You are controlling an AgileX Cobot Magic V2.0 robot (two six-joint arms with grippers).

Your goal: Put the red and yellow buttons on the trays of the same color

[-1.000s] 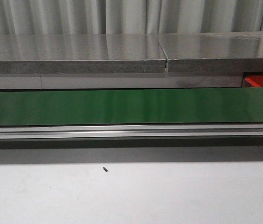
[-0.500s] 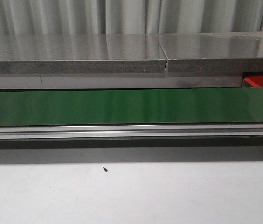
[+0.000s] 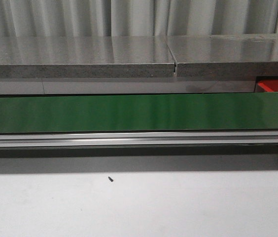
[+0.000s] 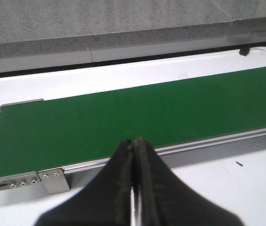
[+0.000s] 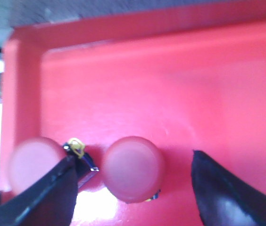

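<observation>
Jaws of the right gripper [image 5: 133, 188] stand wide apart over the red tray [image 5: 180, 80], with one red button [image 5: 134, 168] lying between the two dark fingers and touching neither that can be seen; the left gripper [image 4: 134, 183] has its jaws pressed together with nothing between them, hanging above the near edge of the green conveyor belt [image 4: 137, 117]. No writing, brand or label can be read in any view. Inside the red tray, the button between the fingers is a round dome seen from above, so no long axis shows; a bit of yellow and dark hardware peeks from under its lower edge. A second red button [image 5: 31, 165] sits just beside it, nearer the tray's side wall, partly covered by one finger [image 5: 43, 197], with a yellow wire loop [image 5: 76, 145] and a small metal piece between the two buttons. Beyond the buttons the tray floor is bare up to its raised rim and corner. In the front view only a sliver of the tray [image 3: 277, 85] shows, behind the belt's right end, under the grey stone slabs [image 3: 129, 54]. Nearer than the belt [image 3: 139, 112] runs an aluminium rail [image 3: 129, 139], then white table [image 3: 139, 207] with a small dark speck [image 3: 111, 179].
</observation>
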